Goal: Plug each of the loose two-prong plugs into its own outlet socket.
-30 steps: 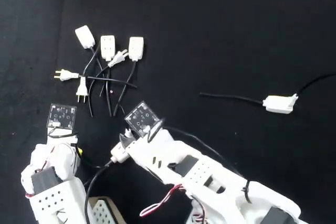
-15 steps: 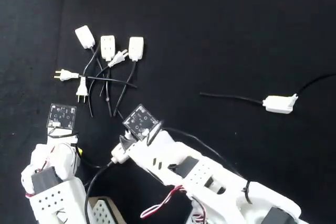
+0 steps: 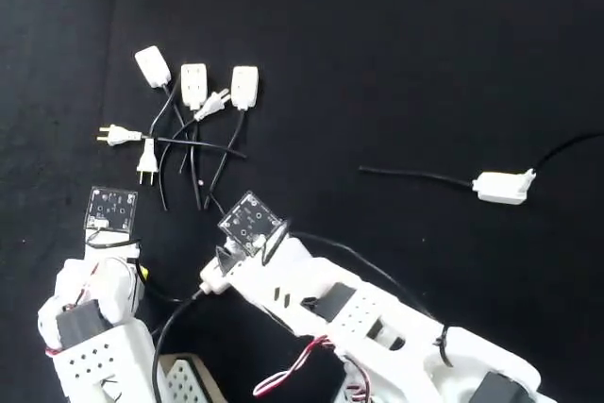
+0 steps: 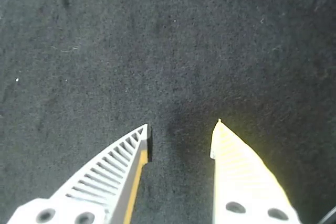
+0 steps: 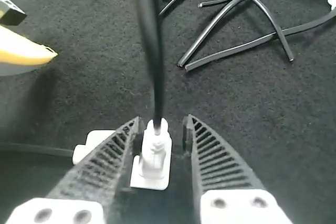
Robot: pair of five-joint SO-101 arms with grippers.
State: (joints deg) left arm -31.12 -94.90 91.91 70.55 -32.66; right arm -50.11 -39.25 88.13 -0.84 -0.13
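**R arm is at a plug; sockets lie up-table**

L gripper (image 4: pixel 182 129) hangs over bare black cloth (image 4: pixel 105 51), fingers spread wide, nothing btwn them. Up-table sit a row of sockets (image 3: pixel 192 84), w/ loose plugs (image 3: pixel 118 135) and tangled cords (image 3: pixel 193 153) just below. R gripper (image 5: pixel 163 120) is part open round a white plug (image 5: pixel 155 156) and isn't pinching it. The plug's long axis runs along the fingers, cord end past the tips; prongs I can't see. Sockets lie ahead, a bit left, so it prob. needs turning first. Far right, a socket block (image 3: pixel 500 186) lies well apart.
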